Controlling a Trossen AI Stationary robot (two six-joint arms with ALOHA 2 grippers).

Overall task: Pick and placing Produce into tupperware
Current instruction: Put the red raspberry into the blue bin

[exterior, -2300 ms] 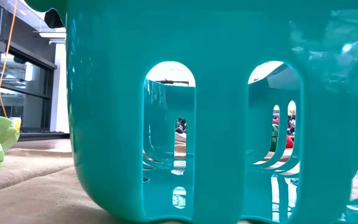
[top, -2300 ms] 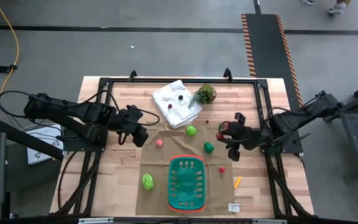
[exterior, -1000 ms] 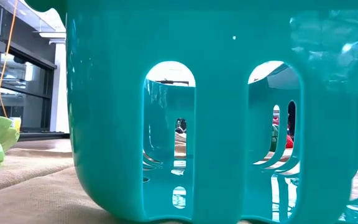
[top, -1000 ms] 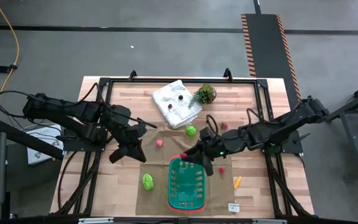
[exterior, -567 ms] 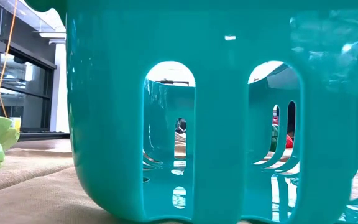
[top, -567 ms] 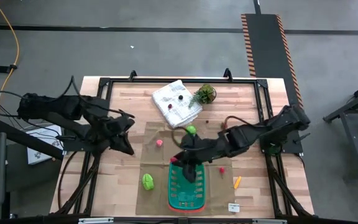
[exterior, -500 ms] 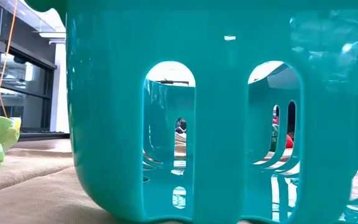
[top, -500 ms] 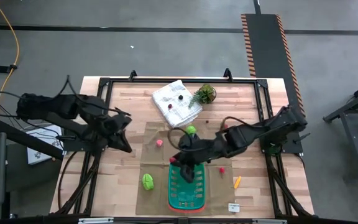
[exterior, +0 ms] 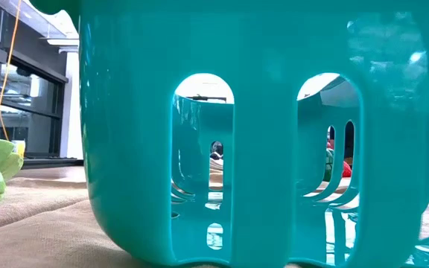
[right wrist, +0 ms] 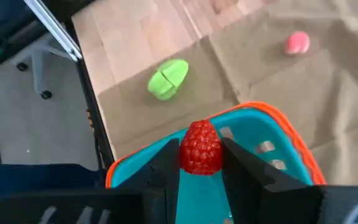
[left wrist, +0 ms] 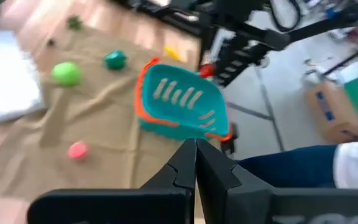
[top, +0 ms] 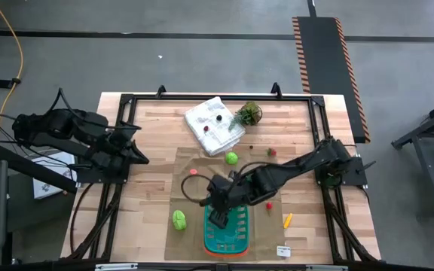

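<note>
Since a moment ago the right arm has swung across to about six o'clock on the table (top: 157, 120), so the right gripper (top: 218, 214) now hangs over the basket (top: 236, 239), fingers clamped on a red raspberry (right wrist: 200, 148), while the left gripper (top: 140, 156) has pulled back to nine o'clock, fingers pressed together. Around the basket on the brown cloth (top: 194, 197) lie a green lettuce piece (top: 178, 219) at eight o'clock, a green ball (top: 231, 158) at twelve, a pink piece (top: 193, 172) at eleven, and an orange carrot (top: 287, 220) at three.
</note>
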